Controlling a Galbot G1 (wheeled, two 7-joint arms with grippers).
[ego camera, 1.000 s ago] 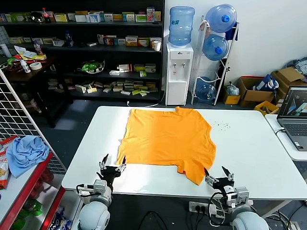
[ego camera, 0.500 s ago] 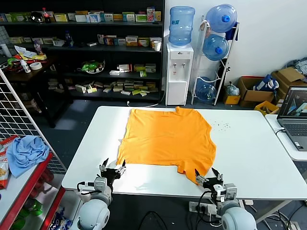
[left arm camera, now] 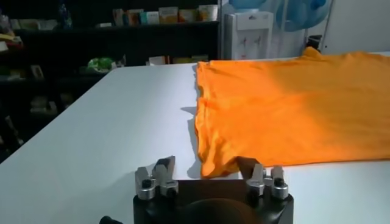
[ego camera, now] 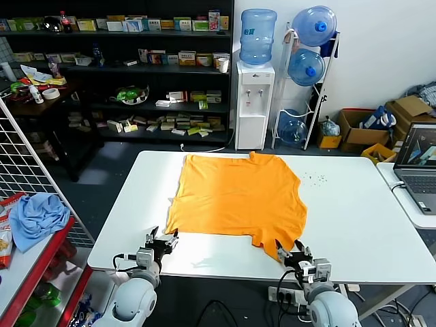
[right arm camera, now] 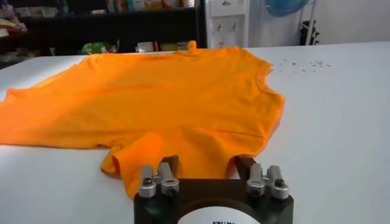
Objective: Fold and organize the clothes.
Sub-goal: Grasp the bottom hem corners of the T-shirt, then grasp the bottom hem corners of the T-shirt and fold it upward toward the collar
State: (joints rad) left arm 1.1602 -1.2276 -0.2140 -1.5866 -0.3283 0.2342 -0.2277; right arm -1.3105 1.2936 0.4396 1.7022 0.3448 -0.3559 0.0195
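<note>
- The orange T-shirt (ego camera: 236,201) lies spread flat on the white table (ego camera: 354,218), at about the middle of the tabletop in the head view, its collar end toward 3 o'clock and its hem toward 9 o'clock.
- Hidden or hard to read: the collar label cannot be made out; a small bump of cloth stands up at the far sleeve. Both arms are cut off by the lower frame edge — only the wrists and grippers show.
- The left gripper (ego camera: 160,242) sits at the table's near edge, at 7 o'clock from the shirt's centre, fingers spread wide but closing. In the left wrist view the shirt's near corner (left arm camera: 214,165) lies between the fingers (left arm camera: 163,169); whether it touches them cannot be told.
- The right gripper (ego camera: 289,251) sits at 5 o'clock from the shirt's centre, also wide open, with the dangling sleeve tip (right arm camera: 131,164) between its fingers (right arm camera: 166,167).
- Writing: the boxes on the dark shelves (ego camera: 122,75) carry print too small to read; no brand is legible on the water dispenser (ego camera: 253,103).
- Edges and room: bare tabletop runs on both sides of the shirt, wider toward 3 o'clock, where a scatter of small dark specks (ego camera: 315,179) lies. A laptop (ego camera: 418,163) stands on a separate surface just beside the table at 3 o'clock; a light blue cloth (ego camera: 35,216) rests on a red rack at 9 o'clock, well apart.
</note>
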